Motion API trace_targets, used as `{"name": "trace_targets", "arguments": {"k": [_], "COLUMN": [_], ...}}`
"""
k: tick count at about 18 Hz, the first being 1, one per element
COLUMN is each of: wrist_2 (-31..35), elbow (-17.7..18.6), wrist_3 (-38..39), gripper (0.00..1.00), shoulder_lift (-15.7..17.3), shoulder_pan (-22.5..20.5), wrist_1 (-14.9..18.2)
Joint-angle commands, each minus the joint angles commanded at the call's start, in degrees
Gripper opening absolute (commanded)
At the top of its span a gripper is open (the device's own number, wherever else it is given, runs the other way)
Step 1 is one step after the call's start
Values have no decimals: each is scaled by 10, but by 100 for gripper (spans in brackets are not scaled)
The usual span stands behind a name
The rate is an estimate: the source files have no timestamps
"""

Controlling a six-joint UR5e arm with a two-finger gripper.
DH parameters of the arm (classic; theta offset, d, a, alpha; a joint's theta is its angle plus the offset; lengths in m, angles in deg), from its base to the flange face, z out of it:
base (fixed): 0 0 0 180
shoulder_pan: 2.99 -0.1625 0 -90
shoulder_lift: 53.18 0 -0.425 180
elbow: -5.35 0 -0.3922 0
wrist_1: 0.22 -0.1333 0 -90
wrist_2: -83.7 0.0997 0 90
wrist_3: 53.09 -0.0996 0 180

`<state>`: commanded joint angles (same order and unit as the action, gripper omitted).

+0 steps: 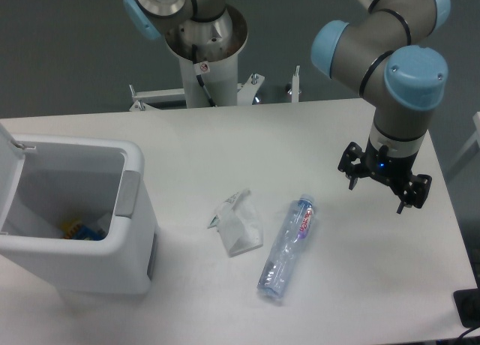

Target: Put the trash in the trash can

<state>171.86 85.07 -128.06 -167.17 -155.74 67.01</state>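
A crumpled white paper packet (238, 222) lies on the white table near the middle. Just right of it lies a clear crushed plastic bottle (287, 247) with a red-white label, its length running from upper right to lower left. The white trash can (133, 210) stands at the left with its lid swung open; something blue and yellow lies inside on its floor. My gripper (382, 187) hangs over the right side of the table, open and empty, well to the right of and above the bottle.
The arm's base mount (202, 56) stands at the table's back edge. A dark object (469, 307) sits past the table's right front corner. The table's right edge runs close to the gripper.
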Motion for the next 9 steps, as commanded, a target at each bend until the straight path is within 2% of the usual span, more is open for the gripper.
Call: {"name": "trace_targets", "arguments": {"k": [9], "wrist_2": [-3], "elbow": [0], "wrist_3": [46], "gripper": [100], "shoulder_lift": [3], "shoulder_pan": [15], "wrist_1": [3]}}
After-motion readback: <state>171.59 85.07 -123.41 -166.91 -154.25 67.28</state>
